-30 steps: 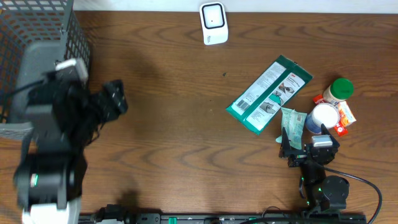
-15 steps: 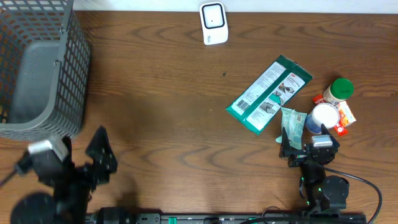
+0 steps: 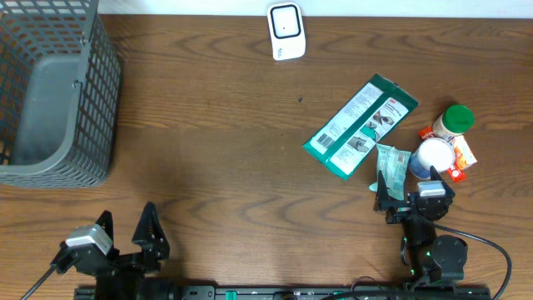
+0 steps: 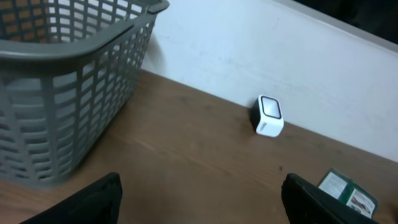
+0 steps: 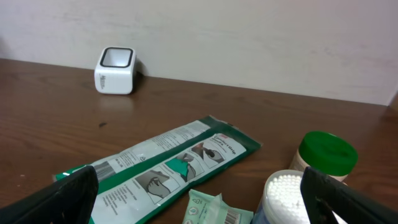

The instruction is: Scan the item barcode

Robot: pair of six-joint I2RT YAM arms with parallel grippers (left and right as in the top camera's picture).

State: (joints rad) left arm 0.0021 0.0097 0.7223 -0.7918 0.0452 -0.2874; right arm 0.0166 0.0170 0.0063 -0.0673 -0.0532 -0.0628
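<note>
Left gripper [image 3: 127, 227] at seven o'clock and right gripper [image 3: 411, 192] at five both gape wide, empty. Green packet [image 3: 360, 127] lies around three, scanner [image 3: 286, 32] at twelve, seemingly window-up.

even, soft indoor light, faint shadows beside the basket [image 3: 100, 100], wrist views slightly soft and grainy.

Basket [image 3: 102, 100] far left, scanner [image 3: 286, 32] behind, packet [image 3: 360, 127] right.
</note>
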